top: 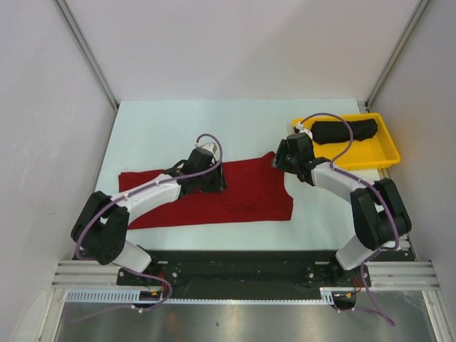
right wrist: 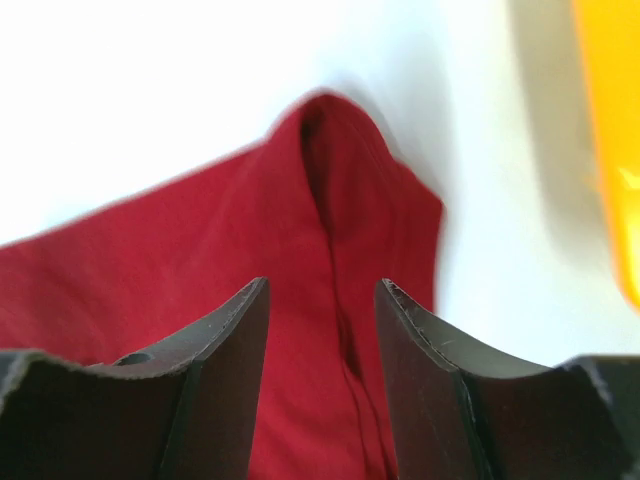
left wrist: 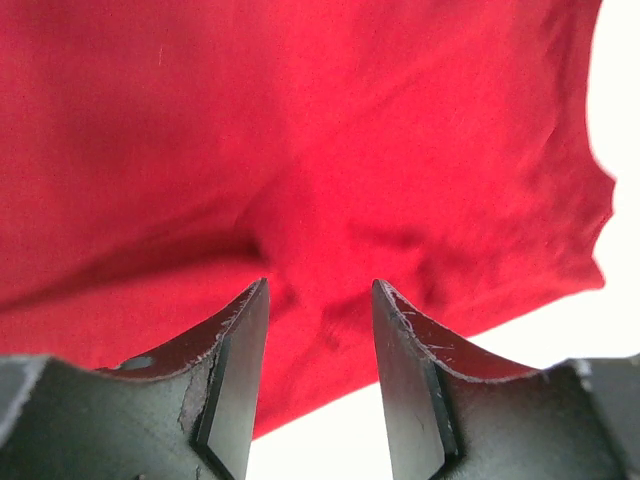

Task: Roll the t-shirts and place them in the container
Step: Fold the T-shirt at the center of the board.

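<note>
Red t-shirt (top: 249, 198) lies spread on the white table (top: 164, 128) as a long band, approx. centre, w/ its left end under the left arm. Black t-shirt (top: 345, 130) sits bundled in the yellow tray (top: 390, 151) at the far right, so I'd judge one done and the red one to go.

Left gripper (top: 214, 184) hangs over the band's middle, jaws apart at medium width, nothing btwn them, only creased cloth below. Right gripper (top: 275, 162) is at the far right corner, where the cloth bunches into a small peak. Its jaws are also apart, not clamping.

Likely reason: two pts along one edge, so the cloth can turn over evenly.

In the way: the tray is just beside the right gripper, so little room on that side. The creases under the left gripper could roll in unevenly.
</note>
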You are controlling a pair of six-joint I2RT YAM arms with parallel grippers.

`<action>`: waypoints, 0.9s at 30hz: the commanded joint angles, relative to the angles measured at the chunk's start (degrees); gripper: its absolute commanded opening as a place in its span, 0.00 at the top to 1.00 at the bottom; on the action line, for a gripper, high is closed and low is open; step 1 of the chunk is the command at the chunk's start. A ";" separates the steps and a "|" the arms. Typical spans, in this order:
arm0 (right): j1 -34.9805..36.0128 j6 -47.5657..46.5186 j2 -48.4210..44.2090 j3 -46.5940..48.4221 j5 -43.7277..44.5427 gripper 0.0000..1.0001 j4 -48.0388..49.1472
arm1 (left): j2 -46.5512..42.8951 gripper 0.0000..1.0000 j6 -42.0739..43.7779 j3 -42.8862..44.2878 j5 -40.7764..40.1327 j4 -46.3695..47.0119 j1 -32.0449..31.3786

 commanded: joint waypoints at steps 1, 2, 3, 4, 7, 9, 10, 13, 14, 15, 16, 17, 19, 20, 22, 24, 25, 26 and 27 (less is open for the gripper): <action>-3.17 -0.54 5.70 0.17 -11.49 0.50 14.52 | 5.32 0.50 0.93 9.06 -3.17 -1.99 1.56; -3.44 -0.28 6.59 0.17 -12.03 0.51 15.93 | 6.55 0.50 1.11 9.95 -2.91 -2.60 2.52; -3.71 0.07 7.30 0.17 -12.56 0.51 16.55 | 7.26 0.50 1.11 10.66 -2.64 -2.61 3.05; -3.80 0.25 7.74 0.17 -13.70 0.51 16.99 | 8.75 0.50 1.02 11.71 -2.12 -2.61 3.67; -4.06 0.69 9.32 0.08 -14.24 0.52 17.52 | 11.47 0.50 1.11 13.30 0.34 -2.00 5.60; -3.97 0.87 9.94 -0.10 -14.67 0.52 18.05 | 13.06 0.50 1.63 15.13 0.88 -2.61 6.31; -3.88 1.13 10.03 -0.18 -15.02 0.52 18.14 | 13.68 0.50 1.72 15.58 0.79 -2.87 6.48; -3.62 1.40 10.64 -0.80 -14.85 0.52 18.40 | 15.96 0.51 1.81 16.99 1.14 -2.96 7.19; -3.62 1.40 10.90 -0.97 -14.94 0.52 18.49 | 16.92 0.51 1.72 17.34 1.31 -3.14 7.45; -3.62 1.66 11.08 -1.32 -14.85 0.52 18.40 | 17.37 0.51 1.81 17.95 1.32 -3.31 7.62; -3.62 1.49 11.17 -1.68 -14.59 0.52 18.49 | 17.72 0.51 1.90 18.13 1.32 -3.31 7.71; -3.62 1.48 11.26 -1.85 -14.50 0.52 18.66 | 18.25 0.51 1.90 18.31 1.32 -3.31 7.80; -3.62 1.31 11.35 -2.64 -14.24 0.52 18.93 | 18.60 0.51 2.16 18.92 1.32 -3.58 7.89; -3.62 1.31 11.43 -2.91 -14.41 0.52 19.63 | 18.78 0.51 2.16 19.01 1.32 -3.58 8.06; -3.53 1.48 11.96 -3.35 -15.20 0.52 20.33 | 19.30 0.51 2.16 19.36 1.32 -3.58 8.15; -3.36 1.83 12.14 -3.53 -15.55 0.53 21.30 | 19.74 0.51 2.34 19.80 1.32 -3.75 8.33; -3.27 2.01 12.05 -3.61 -15.38 0.53 21.39 | 20.01 0.51 2.34 19.98 1.23 -3.84 8.50; -3.01 2.01 11.96 -3.61 -15.29 0.55 21.30 | 20.18 0.51 2.43 19.98 1.14 -3.84 8.59; -2.92 2.10 11.87 -3.61 -15.12 0.56 21.13 | 20.36 0.51 2.43 20.15 0.88 -3.93 8.59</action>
